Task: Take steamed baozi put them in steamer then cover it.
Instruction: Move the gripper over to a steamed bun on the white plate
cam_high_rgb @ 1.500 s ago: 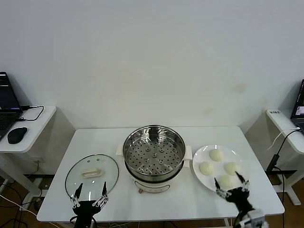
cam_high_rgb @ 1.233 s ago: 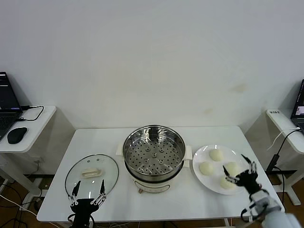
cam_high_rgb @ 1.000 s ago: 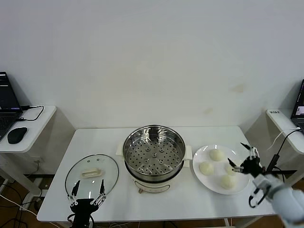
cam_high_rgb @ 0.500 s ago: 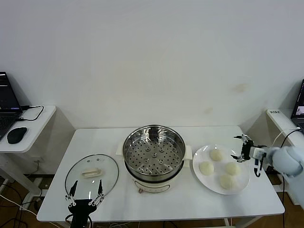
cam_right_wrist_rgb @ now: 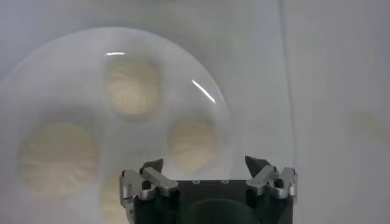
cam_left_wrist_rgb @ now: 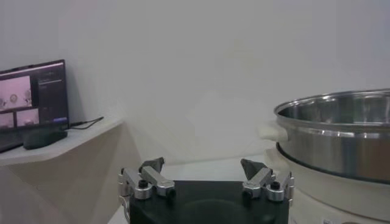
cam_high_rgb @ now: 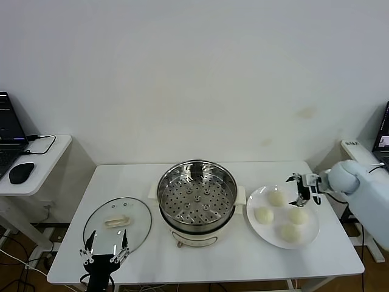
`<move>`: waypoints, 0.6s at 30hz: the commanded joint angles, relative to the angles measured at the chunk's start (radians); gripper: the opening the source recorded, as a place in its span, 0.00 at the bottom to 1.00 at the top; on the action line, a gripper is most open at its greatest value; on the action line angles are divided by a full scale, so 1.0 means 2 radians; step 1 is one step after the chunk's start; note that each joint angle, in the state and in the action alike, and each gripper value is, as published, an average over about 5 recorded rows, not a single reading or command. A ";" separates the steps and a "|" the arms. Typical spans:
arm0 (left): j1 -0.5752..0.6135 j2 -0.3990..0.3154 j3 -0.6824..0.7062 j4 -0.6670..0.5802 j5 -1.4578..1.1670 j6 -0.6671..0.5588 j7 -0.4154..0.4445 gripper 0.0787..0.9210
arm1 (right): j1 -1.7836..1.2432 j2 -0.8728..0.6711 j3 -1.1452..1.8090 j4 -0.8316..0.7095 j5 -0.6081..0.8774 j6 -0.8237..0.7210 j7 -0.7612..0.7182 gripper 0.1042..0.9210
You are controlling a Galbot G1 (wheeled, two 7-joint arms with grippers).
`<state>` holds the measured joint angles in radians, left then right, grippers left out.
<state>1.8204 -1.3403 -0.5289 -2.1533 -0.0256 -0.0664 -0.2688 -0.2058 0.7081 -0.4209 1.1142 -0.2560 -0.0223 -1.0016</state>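
Observation:
Four cream-white baozi lie on a white plate (cam_high_rgb: 280, 215) right of the steamer: one at the back (cam_high_rgb: 277, 198), one on the left (cam_high_rgb: 264, 215), one on the right (cam_high_rgb: 297, 215), one at the front (cam_high_rgb: 290, 232). The shiny perforated steamer (cam_high_rgb: 196, 194) sits empty on its cream pot base. The glass cover (cam_high_rgb: 117, 222) lies flat on the table left of it. My right gripper (cam_high_rgb: 302, 188) is open and empty above the plate's back right edge; the right wrist view looks down past the gripper (cam_right_wrist_rgb: 207, 164) at the baozi (cam_right_wrist_rgb: 192, 143). My left gripper (cam_high_rgb: 103, 246) is open, raised at the table's front edge before the cover.
A side table at the left holds a laptop (cam_high_rgb: 9, 131) and a mouse (cam_high_rgb: 22, 173). Another side table (cam_high_rgb: 364, 161) stands at the right, close behind my right arm. The left wrist view shows the gripper (cam_left_wrist_rgb: 203, 164) with the steamer wall (cam_left_wrist_rgb: 335, 131) beside it.
My right arm has swung from the table's front edge, round the plate's right side, to above its back right edge. My left gripper has barely moved.

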 commanded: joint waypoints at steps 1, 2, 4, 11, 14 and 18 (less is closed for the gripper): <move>0.000 0.000 -0.002 0.001 0.001 -0.002 0.000 0.88 | 0.072 0.040 -0.084 -0.066 0.000 0.009 -0.028 0.88; 0.000 0.000 -0.003 0.001 0.000 -0.002 0.000 0.88 | 0.072 0.045 -0.084 -0.071 -0.002 0.009 -0.028 0.88; 0.001 0.000 -0.005 0.002 0.000 -0.003 0.001 0.88 | 0.069 0.052 -0.084 -0.080 -0.009 0.009 -0.028 0.88; 0.002 0.001 -0.013 0.005 -0.002 -0.007 0.001 0.88 | 0.057 0.073 -0.076 -0.109 -0.024 0.009 -0.015 0.88; 0.002 0.000 -0.013 0.006 -0.002 -0.007 0.001 0.88 | 0.052 0.079 -0.072 -0.115 -0.029 0.008 -0.014 0.87; 0.002 0.000 -0.013 0.007 -0.002 -0.009 0.001 0.88 | 0.048 0.081 -0.070 -0.118 -0.033 0.007 -0.013 0.83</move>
<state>1.8240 -1.3414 -0.5525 -2.1397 -0.0294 -0.0836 -0.2669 -0.1337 0.8451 -0.5300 0.9166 -0.3139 -0.0099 -1.0196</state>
